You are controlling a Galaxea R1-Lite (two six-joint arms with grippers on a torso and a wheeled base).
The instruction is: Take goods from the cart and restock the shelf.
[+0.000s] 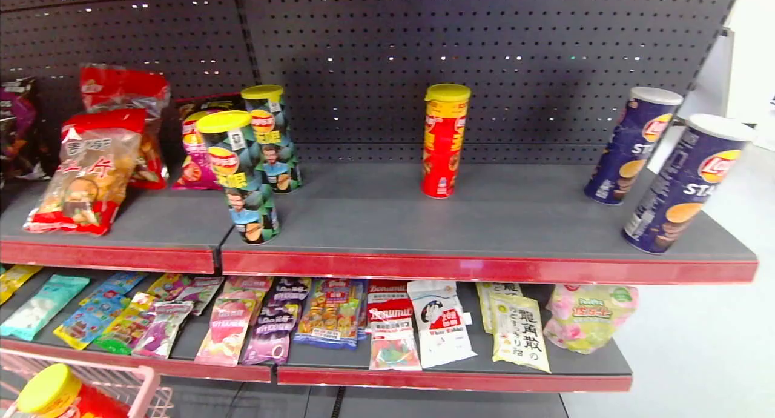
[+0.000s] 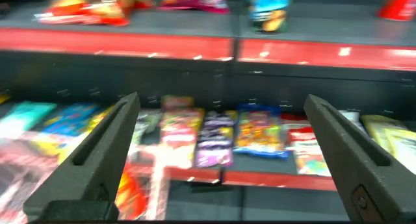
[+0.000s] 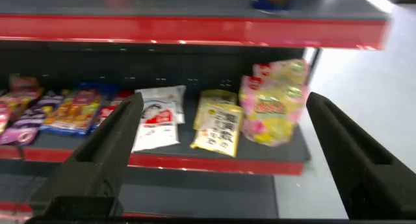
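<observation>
A pink wire cart stands at the lower left and holds a red can with a yellow lid. On the upper shelf stand a red can, two green patterned cans and two blue cans. My left gripper is open and empty, facing the lower shelf's snack packets, with blurred pink cart wire below it. My right gripper is open and empty too, in front of the lower shelf's right end, by a white packet and a pastel bag.
Red and purple snack bags fill the upper shelf's left end. The lower shelf carries several flat packets in rows. Bare shelf lies between the red can and the blue cans. Open floor lies past the right end.
</observation>
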